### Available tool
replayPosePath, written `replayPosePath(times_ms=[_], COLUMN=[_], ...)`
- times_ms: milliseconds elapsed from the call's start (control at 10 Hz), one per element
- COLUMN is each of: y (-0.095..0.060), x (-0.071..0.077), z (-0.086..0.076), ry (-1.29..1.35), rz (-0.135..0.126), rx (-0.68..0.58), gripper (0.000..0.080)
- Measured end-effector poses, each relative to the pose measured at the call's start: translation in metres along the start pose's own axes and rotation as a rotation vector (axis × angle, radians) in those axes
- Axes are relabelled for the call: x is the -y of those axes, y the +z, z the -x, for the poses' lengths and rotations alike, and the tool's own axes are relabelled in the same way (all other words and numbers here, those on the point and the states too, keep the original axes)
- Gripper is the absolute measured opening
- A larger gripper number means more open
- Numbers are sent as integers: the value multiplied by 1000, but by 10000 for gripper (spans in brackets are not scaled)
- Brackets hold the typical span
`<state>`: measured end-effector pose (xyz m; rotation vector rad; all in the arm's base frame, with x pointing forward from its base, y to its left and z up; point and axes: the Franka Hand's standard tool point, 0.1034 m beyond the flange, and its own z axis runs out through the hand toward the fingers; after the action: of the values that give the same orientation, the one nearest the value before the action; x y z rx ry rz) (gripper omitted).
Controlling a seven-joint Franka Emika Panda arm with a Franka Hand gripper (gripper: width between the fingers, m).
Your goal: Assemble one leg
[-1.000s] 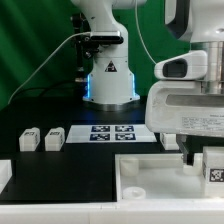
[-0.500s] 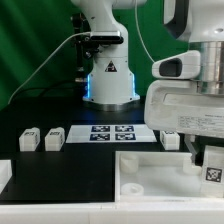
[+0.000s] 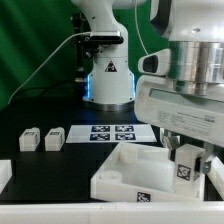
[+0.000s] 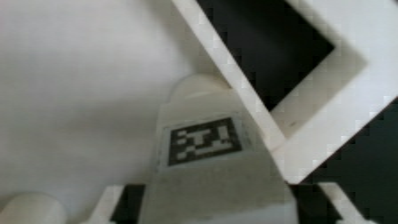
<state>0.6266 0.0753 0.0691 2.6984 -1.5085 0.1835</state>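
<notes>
- Since half a second ago, the big white tray (image 3: 130, 165) has been swung round, so one corner is now pointed at the exterior view's left and a tag on its front wall can be seen.
- The robot arm has also been moved toward the exterior view's left, and more of its round body is now seen above the tray.
- The leg (image 3: 184, 166), a small white block with a black-and-white tag, is pinched by the hand (image 3: 186, 162) at the exterior view's right.
- In the wrist view, the leg (image 4: 210, 150) is seen clamped between the two fingers (image 4: 338, 205), with its tag facing the camera.
- The leg is held over the tray, close to the tray's rim (image 4: 267, 95); whether they are touching cannot be told.
- Two more small white blocks (image 3: 41, 139) are seen side by side on the black table (image 3: 40, 170), at the exterior view's left, well apart from the tray.
- The marker board (image 3: 110, 132) is laid flat on the table behind the tray.
</notes>
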Motion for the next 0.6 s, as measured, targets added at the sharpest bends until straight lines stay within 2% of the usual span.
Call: replayPosePath(times_ms=[300, 600], y=[1, 3], x=[-12, -22], z=[-15, -28], ry=[220, 339], rz=[32, 47], rx=[-28, -53], gripper=[337, 342])
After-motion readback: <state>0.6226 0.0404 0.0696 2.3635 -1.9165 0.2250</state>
